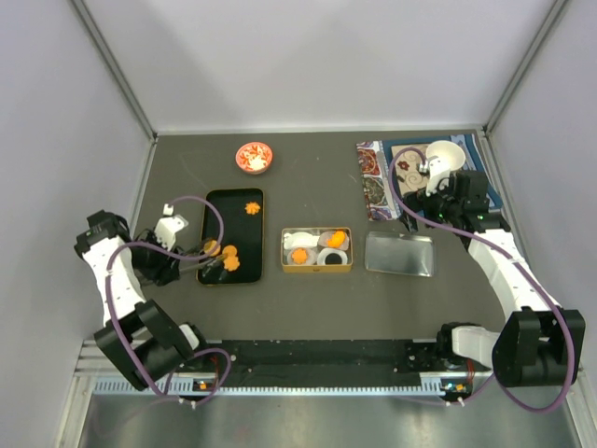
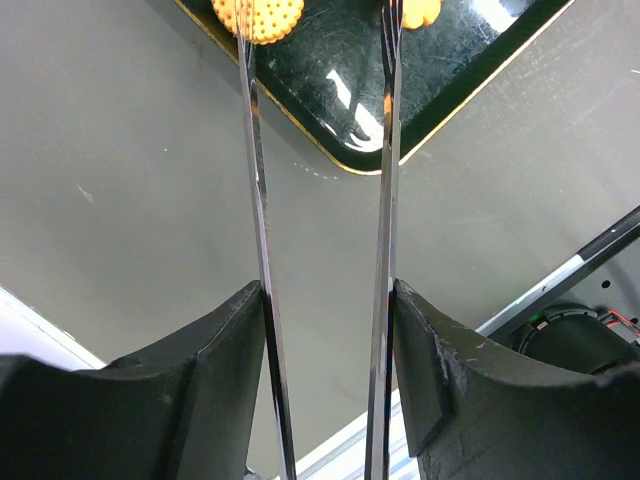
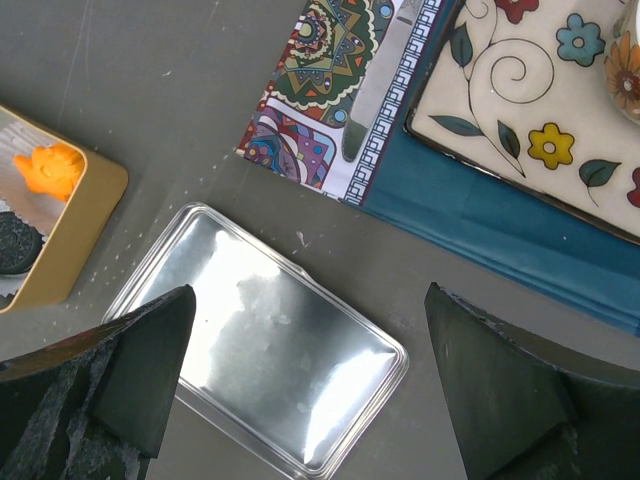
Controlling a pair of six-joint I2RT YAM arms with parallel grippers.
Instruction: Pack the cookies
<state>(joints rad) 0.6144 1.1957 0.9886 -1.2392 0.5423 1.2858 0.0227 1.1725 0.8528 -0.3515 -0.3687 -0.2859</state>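
Observation:
Orange cookies lie on a black tray [image 1: 244, 233]: one flower-shaped [image 1: 252, 207] at the far end, several [image 1: 230, 254] at the near left. More cookies [image 1: 300, 256] sit in a gold tin [image 1: 317, 269]. My left gripper [image 1: 185, 254] holds metal tongs [image 2: 256, 200], whose two blades stand apart and reach over the tray's corner. One blade tip lies by a round cookie [image 2: 270, 14], the other by a second cookie [image 2: 422, 10]. My right gripper [image 1: 427, 211] is open and empty above a silver lid [image 3: 260, 360]. An orange cookie [image 3: 50, 168] shows in the tin's corner.
A small red bowl [image 1: 254, 157] stands at the back. A patterned placemat [image 1: 373, 173] with a flowered plate [image 3: 540, 110] and a white cup [image 1: 446, 156] lies at the back right. White paper cups [image 1: 334, 256] sit in the tin. The silver lid [image 1: 399, 254] lies right of the tin.

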